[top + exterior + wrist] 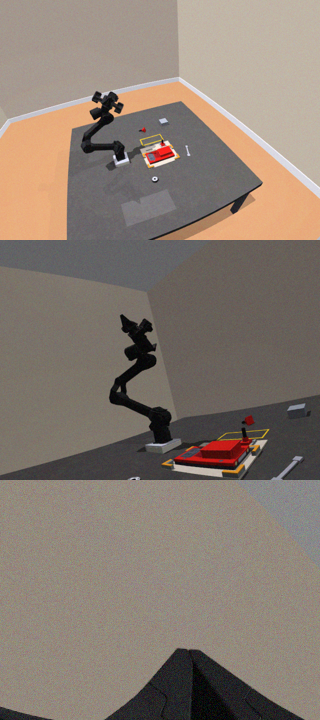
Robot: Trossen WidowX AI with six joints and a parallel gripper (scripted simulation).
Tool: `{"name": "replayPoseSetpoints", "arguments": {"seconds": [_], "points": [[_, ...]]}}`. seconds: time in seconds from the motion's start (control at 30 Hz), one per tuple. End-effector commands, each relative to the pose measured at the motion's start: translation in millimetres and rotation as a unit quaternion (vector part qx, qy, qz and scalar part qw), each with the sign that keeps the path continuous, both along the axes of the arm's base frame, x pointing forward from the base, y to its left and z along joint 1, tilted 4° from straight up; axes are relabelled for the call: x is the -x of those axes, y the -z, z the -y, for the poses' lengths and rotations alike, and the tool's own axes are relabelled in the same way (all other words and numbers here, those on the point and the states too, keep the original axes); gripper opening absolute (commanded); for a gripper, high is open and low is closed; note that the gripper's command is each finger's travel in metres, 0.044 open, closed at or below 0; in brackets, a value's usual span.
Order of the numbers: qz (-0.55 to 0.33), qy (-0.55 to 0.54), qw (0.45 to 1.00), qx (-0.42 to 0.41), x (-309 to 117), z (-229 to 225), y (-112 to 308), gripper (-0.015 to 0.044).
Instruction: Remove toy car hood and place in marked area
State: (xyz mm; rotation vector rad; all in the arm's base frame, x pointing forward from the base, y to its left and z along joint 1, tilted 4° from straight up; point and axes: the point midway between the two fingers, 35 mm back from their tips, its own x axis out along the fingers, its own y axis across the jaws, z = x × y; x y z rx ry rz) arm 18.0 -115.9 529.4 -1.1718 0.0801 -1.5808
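The red toy car [155, 159] [193, 458] sits on a cream board [161, 162] [201, 470]. Its hood, a raised red box [165, 150] [219, 449], is on the car. The marked area, a yellow outline [149, 137] [258, 430], lies behind the board with nothing inside it. My gripper [185, 660] is shut and empty, its fingertips meeting in the wrist view. It is raised high above the arm's base, far from the car and hood, and points at a wall.
Orange corner brackets [150, 166] [233, 471] surround the car. A red piece with a black post [162, 144] [246, 441] stands beside it. Around are a red cone-like piece [143, 129] [249, 420], a grey block [163, 120] [296, 411], a grey bar [187, 151] [286, 468] and a ring [153, 179].
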Motion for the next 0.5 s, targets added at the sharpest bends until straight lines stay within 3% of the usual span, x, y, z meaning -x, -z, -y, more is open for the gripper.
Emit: {"name": "replayPoseSetpoints", "arguments": {"seconds": [0.0,0.13,0.47], "points": [[-0.001,-0.001,1.000,0.001,-1.1,-0.3,-0.5,0.0026],[-0.023,-0.016,0.999,0.020,-28.3,-7.1,-10.0,0.0131],[-0.173,-0.099,0.978,0.056,-175.5,-15.4,-8.4,0.0394]]}}
